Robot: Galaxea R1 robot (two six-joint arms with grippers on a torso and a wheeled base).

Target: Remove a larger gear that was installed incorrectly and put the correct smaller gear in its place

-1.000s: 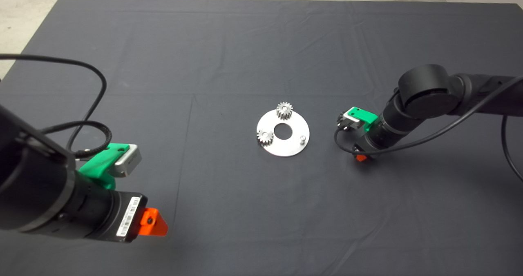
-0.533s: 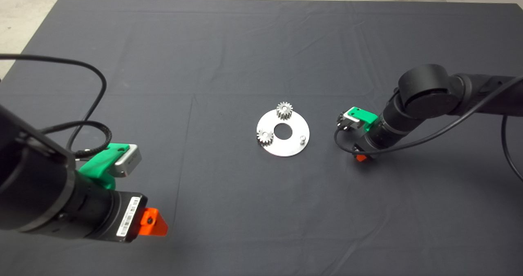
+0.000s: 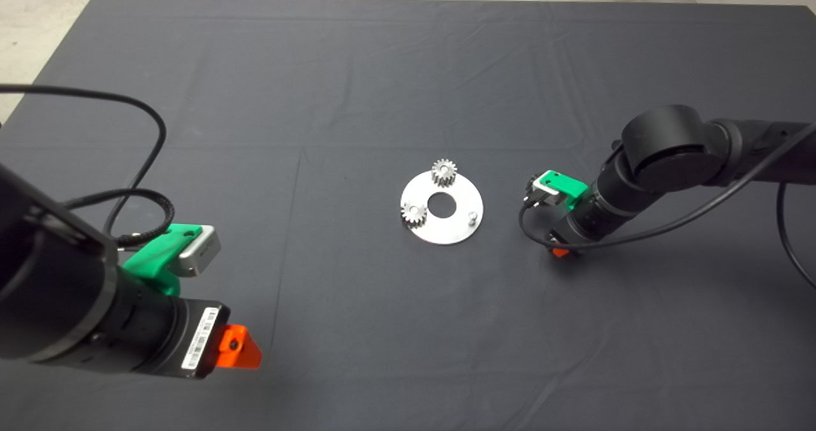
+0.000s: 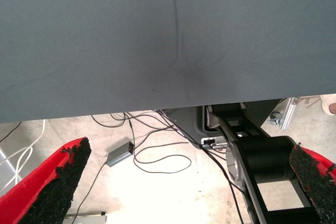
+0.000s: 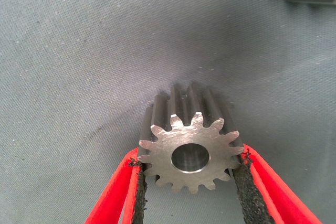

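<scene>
The smaller gear, grey steel with short even teeth, sits between the black pads of my right gripper, which is shut on it close above the mat. In the head view that right gripper points down just right of the round silver plate. Two same-sized gears stand on the plate, one at its far edge and one at its left edge. A bare peg stands at its right. The larger gear is partly in view behind the right wrist camera. My left gripper waits open at the lower left.
The dark mat covers the table. A black cable loops from the right wrist near the plate. The left wrist view shows the mat's edge, floor cables and the robot's base beyond it.
The right arm has dipped slightly, shifting its gripper a little down and toward the plate. The left arm and the gears on the plate have not moved.
</scene>
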